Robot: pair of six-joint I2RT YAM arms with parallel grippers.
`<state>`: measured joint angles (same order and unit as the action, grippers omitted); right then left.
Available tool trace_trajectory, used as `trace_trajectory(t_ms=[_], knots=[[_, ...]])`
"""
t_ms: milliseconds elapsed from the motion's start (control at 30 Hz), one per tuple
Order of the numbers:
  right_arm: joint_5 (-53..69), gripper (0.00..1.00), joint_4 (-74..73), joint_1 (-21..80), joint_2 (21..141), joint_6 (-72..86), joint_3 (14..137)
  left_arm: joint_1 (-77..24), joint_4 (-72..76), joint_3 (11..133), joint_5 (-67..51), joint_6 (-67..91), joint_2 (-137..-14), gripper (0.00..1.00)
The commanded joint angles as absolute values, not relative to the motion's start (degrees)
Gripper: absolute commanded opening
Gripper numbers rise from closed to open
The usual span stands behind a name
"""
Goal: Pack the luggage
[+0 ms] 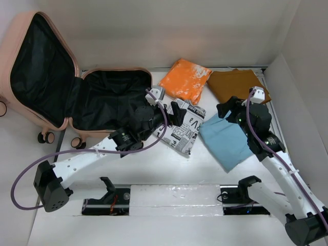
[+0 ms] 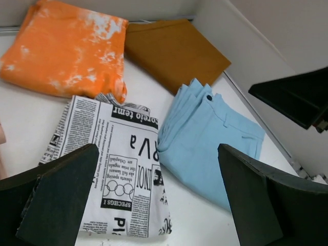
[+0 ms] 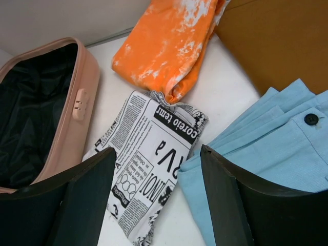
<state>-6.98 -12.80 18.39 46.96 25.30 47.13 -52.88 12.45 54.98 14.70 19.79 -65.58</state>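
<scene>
The luggage [image 1: 6,61] lies open at the far left of the bench [image 1: 154,169], with its black lining bare. Its shell looks stiff and likely rolls on its casters, so push the lid by its rim. The left gripper [image 1: 177,113] hovers open over the soft newspaper-print garment [image 1: 187,136]. The right gripper [image 1: 228,109] hovers open over the folded blue trousers [image 1: 228,143]. Pinch both at a folded edge.

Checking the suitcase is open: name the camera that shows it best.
Top external: the luggage shows whole, lid open, black lining visible. Right wrist catches only one pink wall and some lining; left wrist shows at most a sliver.
</scene>
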Motion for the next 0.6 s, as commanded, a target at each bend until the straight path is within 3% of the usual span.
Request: trace_trajectory(t_ms=[0,167,233,267,300,367,400,433,467,567], knots=[[-6.24,0.73,-10.28,18.11,46.58,25.58,47.55,-52.65,19.94,51.69,9.86,19.34,-63.82,1.00],[-6.24,0.73,-10.28,18.11,46.58,25.58,47.55,-52.65,23.65,51.49,7.29,19.34,-64.33,1.00],[-6.24,0.73,-10.28,18.11,46.58,25.58,47.55,-52.65,21.45,52.12,9.92,20.83,-65.48,0.46],[-6.85,0.68,-10.28,18.11,46.06,25.58,47.55,-52.65,21.45,51.08,10.98,23.35,-65.48,0.28],[-6.86,0.65,-10.28,18.11,45.53,25.58,47.03,-52.65,21.45,50.11,11.77,24.86,-65.48,0.21],[-6.86,0.57,-10.81,18.11,45.01,25.58,47.02,-52.65,19.96,48.35,14.23,28.72,-65.48,0.18],[-6.86,0.36,-10.81,18.11,45.00,25.58,47.02,-52.65,18.99,46.51,14.76,33.26,-65.48,0.18],[-6.86,0.30,-10.81,18.11,44.48,25.58,47.02,-52.65,16.03,45.80,15.64,35.92,-66.00,0.19],[-6.86,0.26,-11.33,18.11,44.47,25.58,47.02,-52.65,14.26,45.27,17.82,38.04,-66.01,0.22],[-6.25,0.29,-10.82,18.11,44.47,25.58,46.32,-54.04,9.16,42.28,22.82,45.95,-66.01,0.33]])
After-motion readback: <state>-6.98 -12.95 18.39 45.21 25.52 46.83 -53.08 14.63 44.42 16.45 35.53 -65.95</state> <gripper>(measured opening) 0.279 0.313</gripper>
